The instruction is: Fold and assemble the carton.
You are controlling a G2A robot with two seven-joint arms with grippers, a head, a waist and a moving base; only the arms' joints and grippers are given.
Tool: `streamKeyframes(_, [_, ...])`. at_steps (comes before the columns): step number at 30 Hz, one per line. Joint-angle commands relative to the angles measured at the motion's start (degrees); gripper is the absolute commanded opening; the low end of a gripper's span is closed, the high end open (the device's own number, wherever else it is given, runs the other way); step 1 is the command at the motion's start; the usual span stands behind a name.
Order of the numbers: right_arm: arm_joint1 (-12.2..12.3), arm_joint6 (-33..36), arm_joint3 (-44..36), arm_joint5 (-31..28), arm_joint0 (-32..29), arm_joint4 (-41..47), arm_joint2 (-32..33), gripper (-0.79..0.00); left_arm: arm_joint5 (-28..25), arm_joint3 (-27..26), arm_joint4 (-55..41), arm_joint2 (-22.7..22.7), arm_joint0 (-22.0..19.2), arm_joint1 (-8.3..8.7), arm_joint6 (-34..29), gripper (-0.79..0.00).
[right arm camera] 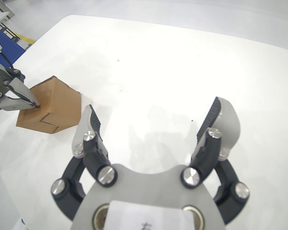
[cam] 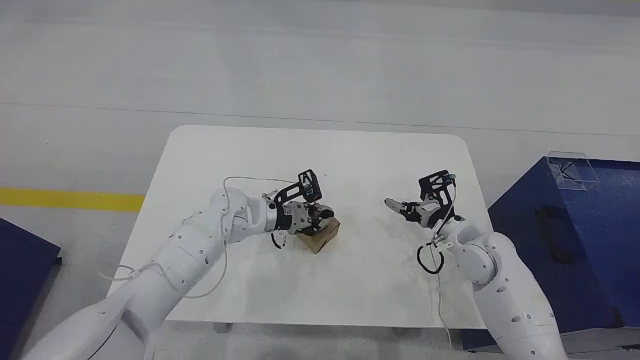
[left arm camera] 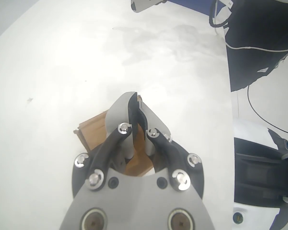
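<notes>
A small brown carton stands folded into a box near the middle of the white table. My left gripper is shut on it, its tips pinching a thin cardboard edge at the carton's top. In the left wrist view the fingers press together with a sliver of cardboard at their tips, and the carton lies beneath them. My right gripper stands open over bare table to the carton's right, apart from it, with nothing between its fingers. It also appears in the top view.
A large blue box stands off the table's right edge, and another blue object sits at the far left. Cables hang from both wrists. The table's far half is bare.
</notes>
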Motion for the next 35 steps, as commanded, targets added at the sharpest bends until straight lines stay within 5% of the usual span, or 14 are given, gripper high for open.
streamKeyframes(1, [0.0,0.0,0.0,0.0,0.0,0.0,0.0,0.000,-3.8,0.4,-0.5,-1.0,0.3,0.38,2.5,-0.785])
streamKeyframes(14, [0.0,0.0,0.0,0.0,0.0,0.0,0.0,0.000,-2.1,1.9,-1.7,-2.3,0.4,-0.98,-3.8,-0.785])
streamKeyframes(18, [0.0,0.0,0.0,0.0,0.0,0.0,0.0,0.000,-1.9,-1.7,3.1,-5.5,1.8,0.98,5.8,-0.785])
streamKeyframes(24, [0.0,0.0,0.0,0.0,0.0,0.0,0.0,0.000,1.2,-9.2,14.2,-11.9,7.4,6.10,16.9,-0.785])
streamKeyframes(25, [0.0,0.0,0.0,0.0,0.0,0.0,0.0,0.000,1.5,-10.4,15.3,-13.1,8.5,6.91,17.7,-0.696])
streamKeyframes(26, [0.0,0.0,0.0,0.0,0.0,0.0,0.0,0.000,1.7,-11.6,16.0,-14.3,9.6,7.70,18.2,-0.397])
streamKeyframes(27, [0.0,0.0,0.0,0.0,0.0,0.0,0.0,0.000,1.5,-12.4,16.1,-15.2,10.5,8.19,18.4,0.000])
streamKeyframes(28, [0.0,0.0,0.0,0.0,0.0,0.0,0.0,0.000,1.5,-12.4,16.1,-15.2,10.5,8.19,18.4,0.000])
streamKeyframes(29, [0.0,0.0,0.0,0.0,0.0,0.0,0.0,0.000,1.6,-12.2,16.1,-14.9,10.2,8.01,18.4,-0.772])
streamKeyframes(35, [0.0,0.0,0.0,0.0,0.0,0.0,0.0,-0.001,1.5,-12.4,16.1,-15.2,10.5,8.19,18.4,-0.422])
